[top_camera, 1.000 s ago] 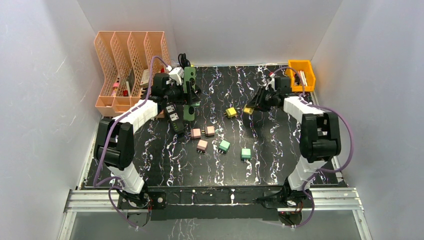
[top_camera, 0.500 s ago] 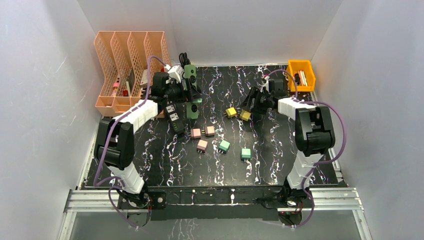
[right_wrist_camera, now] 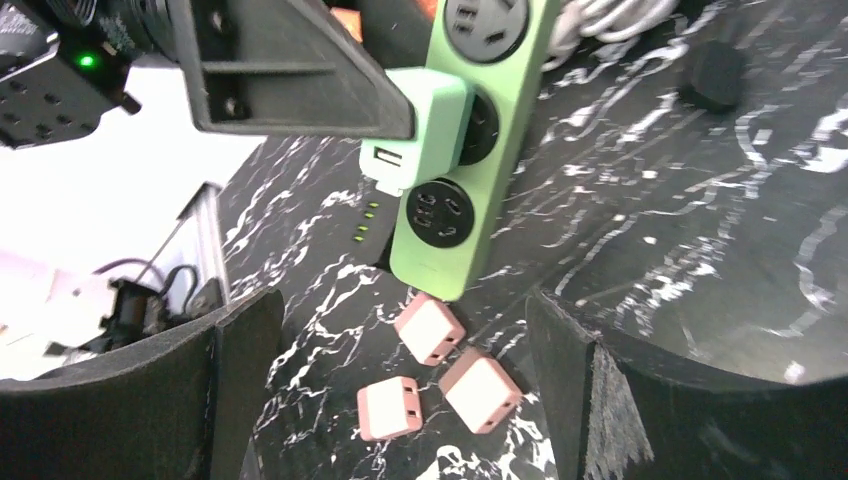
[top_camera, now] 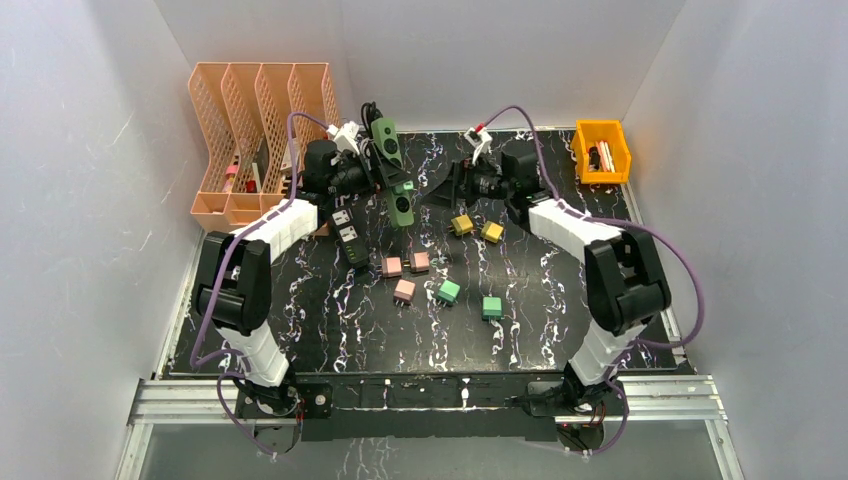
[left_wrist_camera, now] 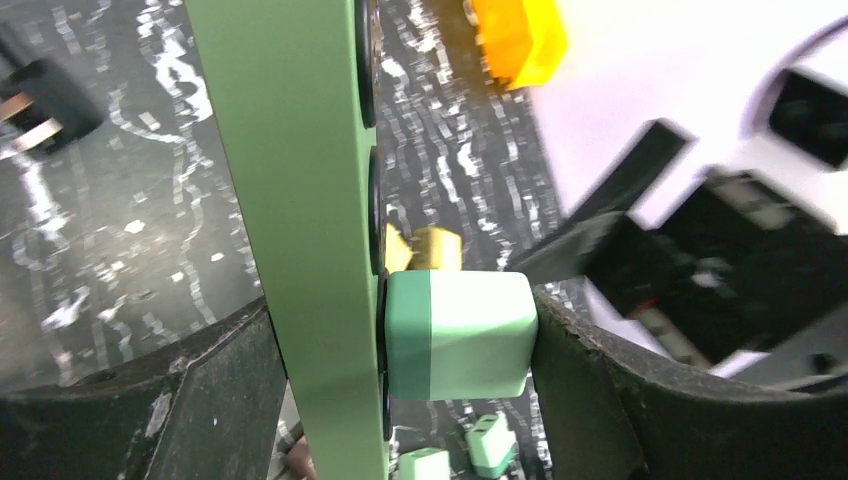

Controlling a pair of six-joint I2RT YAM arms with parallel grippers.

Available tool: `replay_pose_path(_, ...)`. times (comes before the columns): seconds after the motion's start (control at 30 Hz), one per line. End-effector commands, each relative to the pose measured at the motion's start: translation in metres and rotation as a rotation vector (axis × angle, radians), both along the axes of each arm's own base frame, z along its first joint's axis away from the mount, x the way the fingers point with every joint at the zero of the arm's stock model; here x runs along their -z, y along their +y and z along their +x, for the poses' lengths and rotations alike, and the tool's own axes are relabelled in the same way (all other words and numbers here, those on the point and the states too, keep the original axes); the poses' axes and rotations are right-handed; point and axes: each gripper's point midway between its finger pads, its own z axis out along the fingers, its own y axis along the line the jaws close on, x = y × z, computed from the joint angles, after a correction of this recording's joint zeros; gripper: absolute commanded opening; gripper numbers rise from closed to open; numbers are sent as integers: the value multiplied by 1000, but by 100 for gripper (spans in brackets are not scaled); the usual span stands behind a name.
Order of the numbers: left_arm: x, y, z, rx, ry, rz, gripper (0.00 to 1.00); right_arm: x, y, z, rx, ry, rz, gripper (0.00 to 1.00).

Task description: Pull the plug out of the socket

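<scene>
Writing: markings on black power strip (top_camera: 347, 232) too small for me to read; I only make out a row of green LEDs on it in my right wrist view.
Plug: mint-green plug (left_wrist_camera: 460, 335), seated in green power strip (top_camera: 392, 165), second round socket from the strip's lower end. There is a slot like a USB port on one face.
Strip: tilted and off the table (top_camera: 560, 300), carried by my left arm.
Left gripper (top_camera: 368, 180): closed across strip and plug together. One finger sits on the strip's back, the other against the plug's outer end.
Right gripper (top_camera: 447, 188): wide open and holding nothing. Fingers (right_wrist_camera: 235, 380) point at the strip's socket side, near the plug but not touching it.
Below the strip: three pink plugs (top_camera: 404, 291) in a cluster.
Loose on table: two yellow plugs (top_camera: 461, 224) under my right wrist, two green plugs (top_camera: 491, 307) nearer the bases.
Edges: peach file racks (top_camera: 255, 120) at far left, yellow bin (top_camera: 601, 150) at far right.
</scene>
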Motion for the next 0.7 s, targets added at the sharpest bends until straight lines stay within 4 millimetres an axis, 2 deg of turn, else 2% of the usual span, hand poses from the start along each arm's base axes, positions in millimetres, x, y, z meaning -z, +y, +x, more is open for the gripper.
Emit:
replay_pose_path(0.0, -78, -24, -3, 112, -175, -217, 46, -13, 27, -10, -198, -16, 111, 98)
replay_pose_path(0.17, -95, -27, -8, 140, -183, -284, 46, -12, 39, -3, -222, 0, 142, 96)
replay_pose_path(0.37, -103, -31, -16, 169, -161, -365, 47, -15, 45, 1, -242, 4, 176, 94)
replay_pose_path(0.43, -105, -31, -16, 172, -167, -375, 47, -15, 47, 0, -260, 16, 195, 88)
replay_pose_path(0.5, -108, -31, -17, 174, -180, -374, 46, -16, 48, -4, -293, 31, 219, 71)
replay_pose_path(0.53, -108, -30, -17, 171, -186, -371, 47, -16, 49, -6, -307, 42, 230, 56)
replay_pose_path(0.6, -108, -30, -16, 169, -200, -364, 48, -15, 49, -8, -332, 67, 241, 8)
replay_pose_path(0.63, -110, -29, -16, 166, -206, -362, 53, -15, 50, -9, -341, 73, 244, 1)
replay_pose_path(0.67, -110, -29, -16, 163, -210, -360, 62, -15, 49, -12, -351, 74, 249, 0)
